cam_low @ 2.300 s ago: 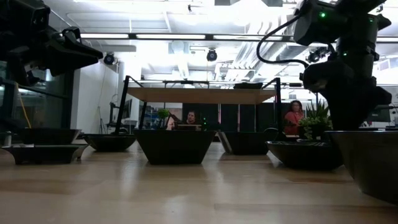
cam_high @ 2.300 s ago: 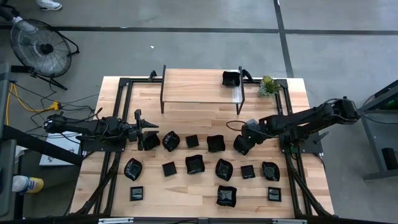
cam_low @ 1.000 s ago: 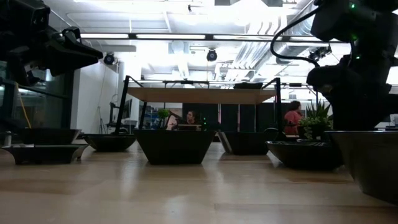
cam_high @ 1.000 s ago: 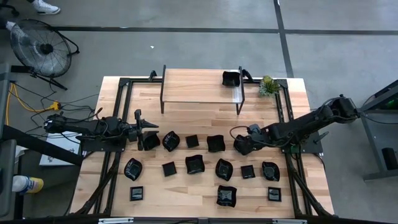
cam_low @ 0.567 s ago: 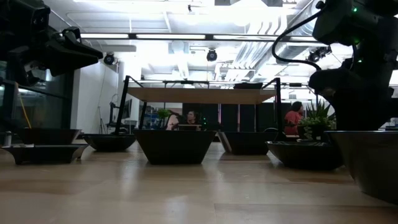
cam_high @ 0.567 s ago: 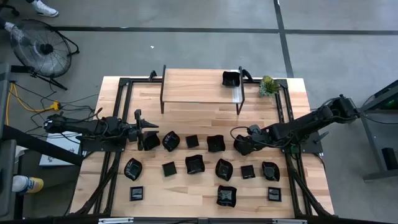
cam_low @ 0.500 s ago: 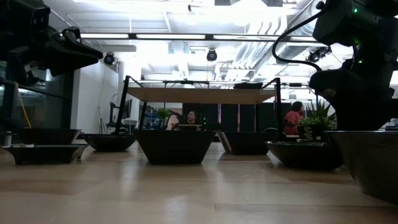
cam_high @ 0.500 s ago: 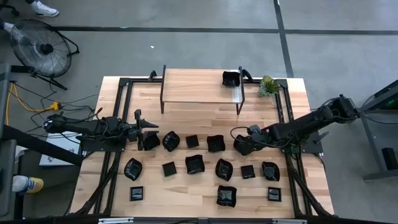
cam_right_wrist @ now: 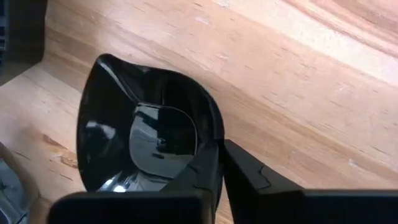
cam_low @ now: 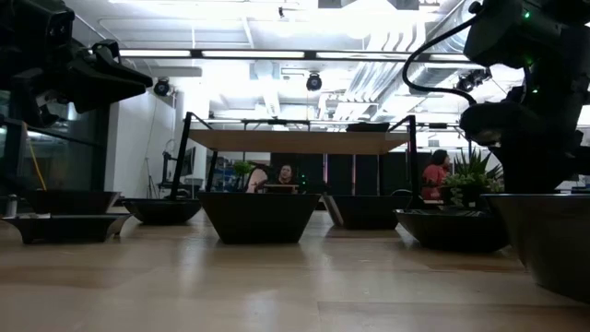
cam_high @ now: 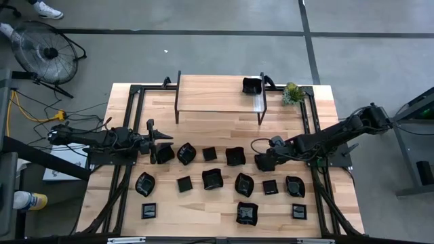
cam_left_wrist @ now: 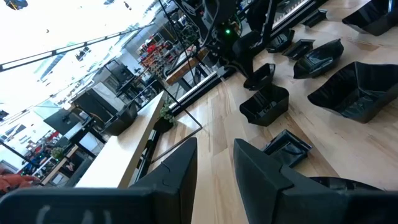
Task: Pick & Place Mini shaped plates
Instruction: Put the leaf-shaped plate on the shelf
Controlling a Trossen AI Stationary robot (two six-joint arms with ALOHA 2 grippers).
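Several mini shaped plates, glossy and black, stand in rows on the wooden table; one sits mid-table. My right gripper is at the right end of the far row, shut on a round-edged plate. At the row's left end my left gripper stands open, its fingers level beside the leftmost plate and touching nothing. Another plate rests on the raised wooden shelf. My right gripper pinches the plate's rim on the side toward the table's right edge, one finger inside the bowl and one outside. The fingers come slanting down from the table's right. Whether the plate's base has left the wood, I cannot tell.
A small green plant stands at the far right corner by the shelf. Black frame rails run along both table sides. Bare wood lies between the shelf and the far row of plates. People sit in the room behind.
My right gripper has come down at the plate on the far row's right end and shut on its rim. The plate stands where it was. My left arm has kept still.
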